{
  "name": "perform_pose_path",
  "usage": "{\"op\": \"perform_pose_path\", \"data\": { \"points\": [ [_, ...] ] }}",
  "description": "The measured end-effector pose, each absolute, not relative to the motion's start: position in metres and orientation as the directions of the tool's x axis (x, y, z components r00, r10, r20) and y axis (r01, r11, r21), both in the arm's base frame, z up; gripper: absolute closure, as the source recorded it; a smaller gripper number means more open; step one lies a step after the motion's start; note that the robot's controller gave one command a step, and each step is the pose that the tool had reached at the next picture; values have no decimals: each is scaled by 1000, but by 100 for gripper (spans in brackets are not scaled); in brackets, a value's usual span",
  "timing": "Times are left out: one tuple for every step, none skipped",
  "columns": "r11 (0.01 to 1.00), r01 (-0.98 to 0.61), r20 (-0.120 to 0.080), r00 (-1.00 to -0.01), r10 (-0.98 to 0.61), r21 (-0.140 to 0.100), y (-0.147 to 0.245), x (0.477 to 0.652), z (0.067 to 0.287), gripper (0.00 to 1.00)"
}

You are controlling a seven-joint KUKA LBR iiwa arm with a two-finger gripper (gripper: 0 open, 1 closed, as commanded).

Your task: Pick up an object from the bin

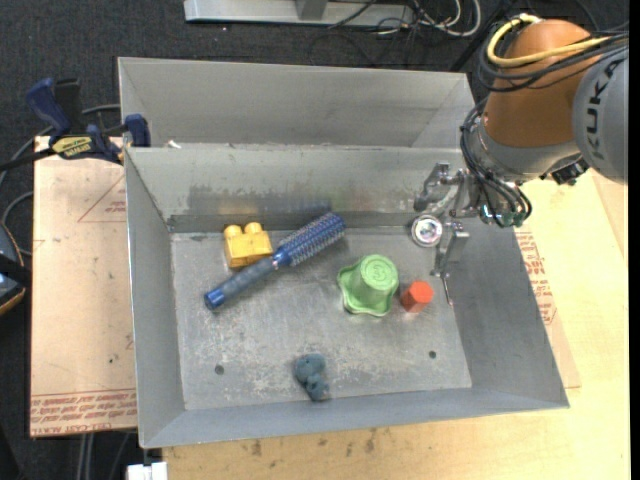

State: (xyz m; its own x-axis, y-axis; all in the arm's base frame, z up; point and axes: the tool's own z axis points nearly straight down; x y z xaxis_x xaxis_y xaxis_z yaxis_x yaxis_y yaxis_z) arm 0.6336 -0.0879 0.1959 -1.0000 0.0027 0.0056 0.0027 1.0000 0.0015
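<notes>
Pincer (442,286) hangs just beside a small red block (416,295); how open, I cannot tell. Approach step, probably: next, centre over the block and close.

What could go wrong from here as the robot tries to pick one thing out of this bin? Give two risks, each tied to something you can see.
1. The hand hangs close to the sloped right wall of the grey metal bin, so going down it might scrape the wall.
2. The small red block beside the hand lies close to the green round plastic toy. A grasp there may nudge the toy or knock the block away.
</notes>
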Motion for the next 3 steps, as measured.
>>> {"op": "perform_pose_path", "data": {
  "points": [
    [981,196,3,-981,196,1,-109,631,108,0],
    [990,-138,-2,-990,-138,1,-89,581,78,0],
    [987,-163,-3,-987,-163,0,-140,557,77,0]
  ]
}}
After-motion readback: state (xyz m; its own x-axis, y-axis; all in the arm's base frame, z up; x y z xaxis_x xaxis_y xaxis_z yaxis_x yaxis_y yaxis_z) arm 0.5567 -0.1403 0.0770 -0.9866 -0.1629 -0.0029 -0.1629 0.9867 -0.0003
